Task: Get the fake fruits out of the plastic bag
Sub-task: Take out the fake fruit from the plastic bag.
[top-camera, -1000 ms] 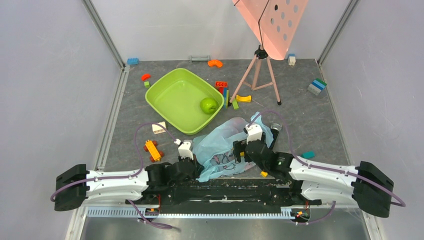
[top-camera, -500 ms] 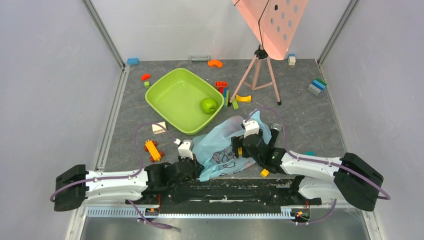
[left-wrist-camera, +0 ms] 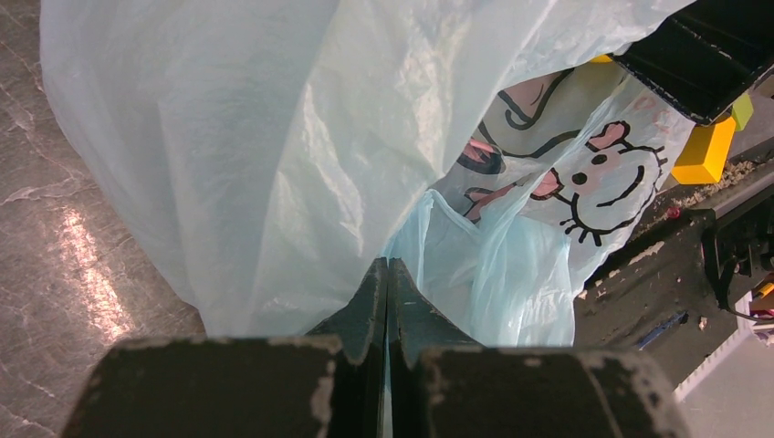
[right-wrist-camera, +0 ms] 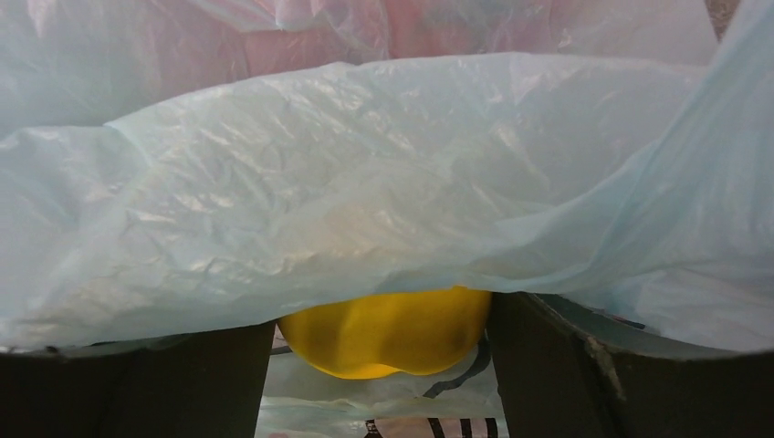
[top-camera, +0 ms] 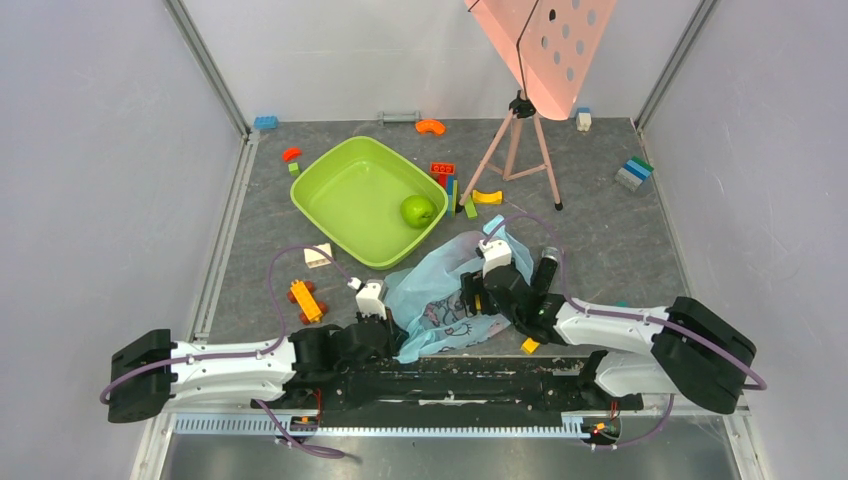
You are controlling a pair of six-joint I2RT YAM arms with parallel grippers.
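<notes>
Left fingers (left-wrist-camera: 388, 301) pinch the plastic bag (left-wrist-camera: 274, 155), anchoring it; right fingers (right-wrist-camera: 383, 365) straddle the yellow fruit (right-wrist-camera: 388, 333), not clearly gripping.

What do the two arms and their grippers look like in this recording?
Both arms have white shells with black joints and bases, and a purple cable loops along each. The left gripper has worn black fingers with chipped edges. The right gripper has dark, scuffed fingers too.

Both arms have white link shells with chunky black joints, and a thin purple cable loops along each. The left end effector (top-camera: 385, 322) and right end effector (top-camera: 472, 292) are black, each topped by a small white camera block. The left one's fingers (left-wrist-camera: 370, 310) are dark with scuffed, chipped edges.
</notes>
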